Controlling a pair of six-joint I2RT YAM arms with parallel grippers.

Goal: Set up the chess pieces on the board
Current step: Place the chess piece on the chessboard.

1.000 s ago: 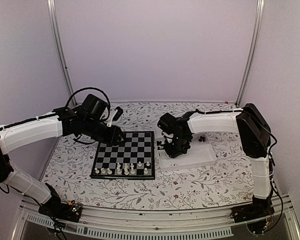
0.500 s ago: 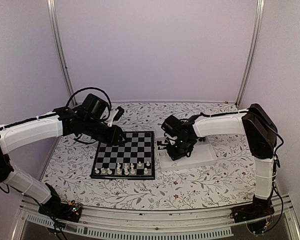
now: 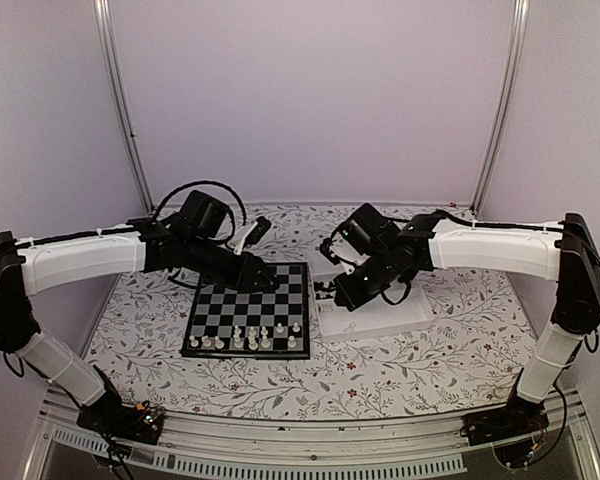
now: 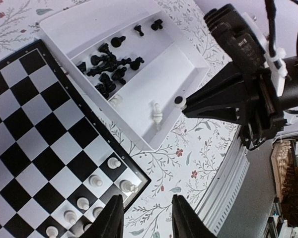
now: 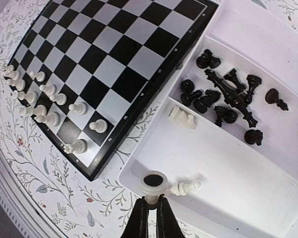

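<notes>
The board (image 3: 250, 305) lies at table centre, with several white pieces (image 3: 248, 338) on its near rows; it also shows in the right wrist view (image 5: 109, 64). My right gripper (image 5: 152, 206) is shut on a white piece (image 5: 154, 183), base toward the camera, held above the white tray's near compartment (image 5: 223, 168). Two white pieces (image 5: 185, 187) lie loose there, and several black pieces (image 5: 228, 99) fill the far compartment. My left gripper (image 4: 148, 218) is open and empty above the board's corner (image 4: 134, 183). In the top view it (image 3: 262, 280) hovers over the board's far edge.
The white two-compartment tray (image 3: 405, 318) sits just right of the board. The floral tablecloth (image 3: 380, 375) covers the table. Metal posts (image 3: 115, 95) and white walls stand behind. The right arm's gripper (image 4: 223, 104) shows above the tray in the left wrist view.
My right gripper has lifted out of the tray with a white piece, rising and swinging back. My left gripper has moved right over the board's far edge.
</notes>
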